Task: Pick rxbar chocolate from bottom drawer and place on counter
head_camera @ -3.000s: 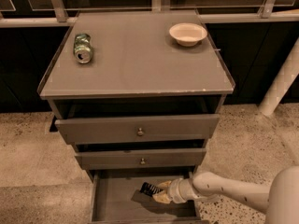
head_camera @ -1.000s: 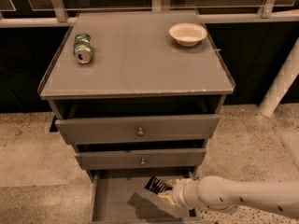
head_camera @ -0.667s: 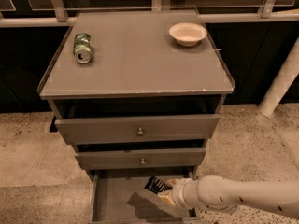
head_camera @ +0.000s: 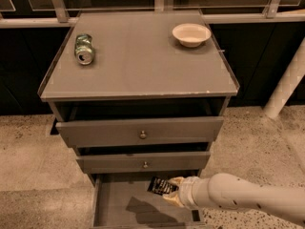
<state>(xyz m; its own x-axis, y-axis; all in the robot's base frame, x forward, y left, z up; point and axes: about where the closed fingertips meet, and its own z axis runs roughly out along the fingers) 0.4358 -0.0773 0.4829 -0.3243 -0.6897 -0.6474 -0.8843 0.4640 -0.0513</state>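
The rxbar chocolate [head_camera: 158, 185], a flat black wrapper with white lettering, is held in my gripper [head_camera: 167, 191] above the open bottom drawer [head_camera: 114, 205]. The gripper reaches in from the right on a pale arm and is shut on the bar's right end. The bar hangs clear of the drawer floor and casts a shadow on it. The counter [head_camera: 138, 56] is the grey cabinet top above.
A crushed green can [head_camera: 84, 48] lies at the counter's back left. A white bowl [head_camera: 191, 34] sits at its back right. Two upper drawers with brass knobs [head_camera: 142, 134] stand partly open above the bottom drawer. A white post [head_camera: 288, 82] stands right of the cabinet.
The gripper has lifted the bar off the drawer floor and raised it toward the drawer's upper back, close under the middle drawer.
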